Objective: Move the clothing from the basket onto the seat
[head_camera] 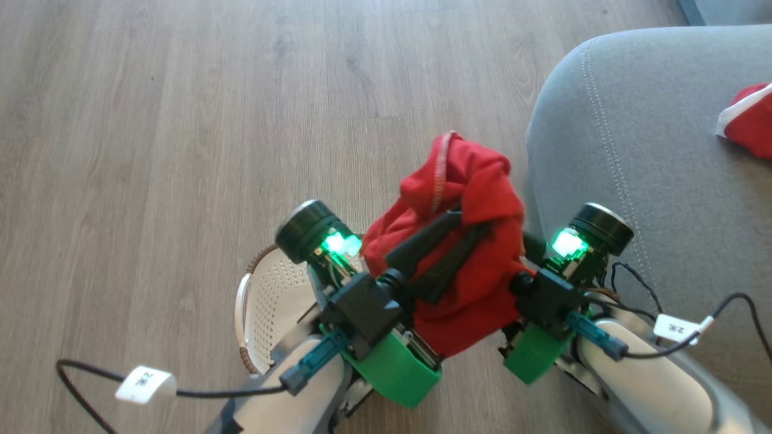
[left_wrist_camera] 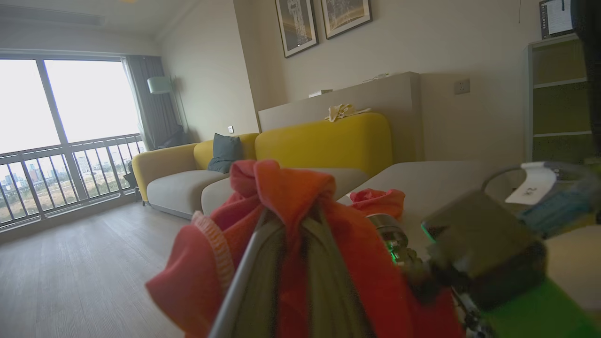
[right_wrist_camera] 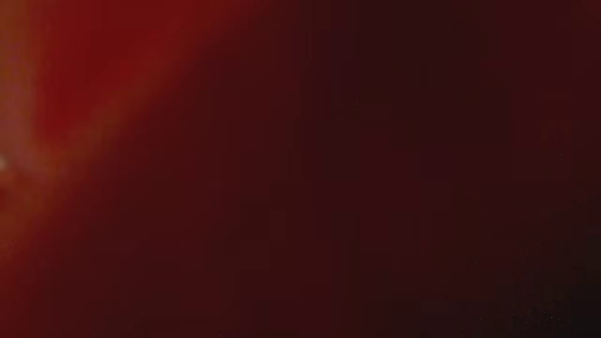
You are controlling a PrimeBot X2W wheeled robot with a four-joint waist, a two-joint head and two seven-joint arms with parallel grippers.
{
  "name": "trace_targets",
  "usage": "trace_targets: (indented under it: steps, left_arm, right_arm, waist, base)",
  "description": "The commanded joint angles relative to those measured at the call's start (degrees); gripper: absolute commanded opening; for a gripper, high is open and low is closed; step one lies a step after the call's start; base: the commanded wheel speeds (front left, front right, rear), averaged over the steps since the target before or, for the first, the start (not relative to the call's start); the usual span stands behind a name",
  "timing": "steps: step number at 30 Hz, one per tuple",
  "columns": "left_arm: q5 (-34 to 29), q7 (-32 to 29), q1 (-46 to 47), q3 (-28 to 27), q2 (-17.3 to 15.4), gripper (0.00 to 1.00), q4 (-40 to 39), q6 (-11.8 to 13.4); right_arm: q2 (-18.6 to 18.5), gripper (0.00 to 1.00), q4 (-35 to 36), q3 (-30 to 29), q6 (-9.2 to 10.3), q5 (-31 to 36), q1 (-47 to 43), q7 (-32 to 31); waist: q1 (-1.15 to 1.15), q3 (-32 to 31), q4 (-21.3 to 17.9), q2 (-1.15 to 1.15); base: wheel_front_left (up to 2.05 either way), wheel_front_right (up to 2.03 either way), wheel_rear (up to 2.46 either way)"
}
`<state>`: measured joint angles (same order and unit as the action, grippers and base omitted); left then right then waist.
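Note:
My left gripper (head_camera: pixel 463 220) is shut on a bunched red piece of clothing (head_camera: pixel 476 193) and holds it up over the floor, just left of the grey seat (head_camera: pixel 651 150). In the left wrist view the cloth (left_wrist_camera: pixel 281 188) drapes over both closed fingers (left_wrist_camera: pixel 328 281). My right gripper (head_camera: pixel 526 244) sits against the bundle's right side with its fingertips buried in the fabric. Red cloth (right_wrist_camera: pixel 188 141) lies right up against the right wrist camera. Another red garment with white trim (head_camera: pixel 748 120) lies on the seat. The cream basket (head_camera: pixel 271 295) stands on the floor below my left arm.
Wood floor (head_camera: pixel 181 120) stretches to the left and ahead. Black cables with white tags (head_camera: pixel 145 384) hang from both forearms. Across the room stand a yellow and grey sofa (left_wrist_camera: pixel 324 141), a large window (left_wrist_camera: pixel 70 117) and a shelf unit (left_wrist_camera: pixel 558 94).

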<state>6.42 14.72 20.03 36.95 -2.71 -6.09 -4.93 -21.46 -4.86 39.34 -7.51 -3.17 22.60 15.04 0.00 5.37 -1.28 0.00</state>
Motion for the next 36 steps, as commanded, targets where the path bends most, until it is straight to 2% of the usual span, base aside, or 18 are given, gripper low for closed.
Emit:
trace_targets:
  steps: [1,2,3,20,29,36]
  left_arm:
    - [0.0,0.3,2.7,-1.6,-0.2,0.0,-2.0,-0.3]
    - [0.2,0.3,2.8,-1.0,-0.2,0.0,-2.0,-0.4]
    - [0.3,0.3,2.7,-0.8,-0.2,0.0,-2.1,-0.4]
    - [1.1,0.3,1.1,-1.0,-0.2,0.0,1.0,-0.4]
    - [2.3,0.3,0.1,-1.7,-0.2,0.0,7.6,-0.8]
    - [1.2,0.3,-0.4,0.0,-0.2,0.0,13.7,-1.5]
  right_arm:
    - [0.7,1.0,1.1,-0.3,0.02,-0.8,1.3,0.0]
    - [1.8,0.02,0.2,-1.4,0.02,-1.3,1.2,0.0]
    - [2.3,0.0,-0.1,-2.0,0.02,-1.5,1.0,0.0]
    - [7.6,0.0,0.9,-13.9,0.02,-0.8,-2.2,0.0]
    - [10.5,0.0,0.7,-20.5,0.02,-0.6,-3.7,0.0]
    - [11.6,0.0,0.8,-21.8,0.02,-0.7,-4.5,0.0]
  waist:
    - [0.0,0.0,0.1,0.0]
    - [0.0,-0.1,0.3,0.0]
    - [0.0,-0.2,0.3,0.0]
    - [0.0,0.1,0.4,0.0]
    - [0.0,-0.5,0.1,0.0]
    - [0.0,-1.1,0.0,0.0]
  base:
    - [0.0,0.0,0.0]
    - [0.0,0.0,0.0]
    - [0.0,0.0,0.0]
    - [0.0,0.0,0.0]
    - [0.0,0.0,0.0]
    - [0.0,0.0,0.0]
